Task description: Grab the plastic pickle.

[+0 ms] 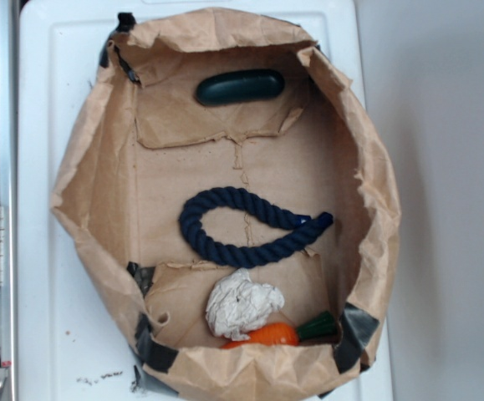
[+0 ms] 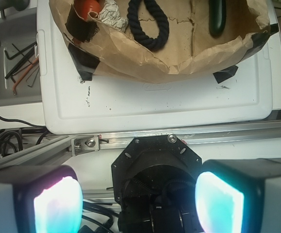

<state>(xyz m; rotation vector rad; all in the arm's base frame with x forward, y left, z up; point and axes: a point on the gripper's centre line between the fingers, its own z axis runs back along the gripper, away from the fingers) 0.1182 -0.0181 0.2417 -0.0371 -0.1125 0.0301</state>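
Note:
The plastic pickle (image 1: pixel 240 87) is a glossy, very dark green oblong lying at the far end of the open brown paper bag (image 1: pixel 91 167). In the wrist view the pickle (image 2: pixel 217 18) shows at the top right, partly cut off by the frame edge. My gripper (image 2: pixel 138 204) hangs well away from the bag, over the robot's base, with its glowing pads (image 2: pixel 57 206) wide apart and nothing between them. The gripper does not appear in the exterior view.
Inside the bag lie a navy rope loop (image 1: pixel 246 227), a crumpled paper ball (image 1: pixel 242 305) and an orange carrot (image 1: pixel 273 334). The bag rests on a white plastic lid (image 2: pixel 155 104). Allen keys (image 2: pixel 21 65) sit in a tray at the left. An aluminium rail (image 2: pixel 130 138) runs along the lid's edge.

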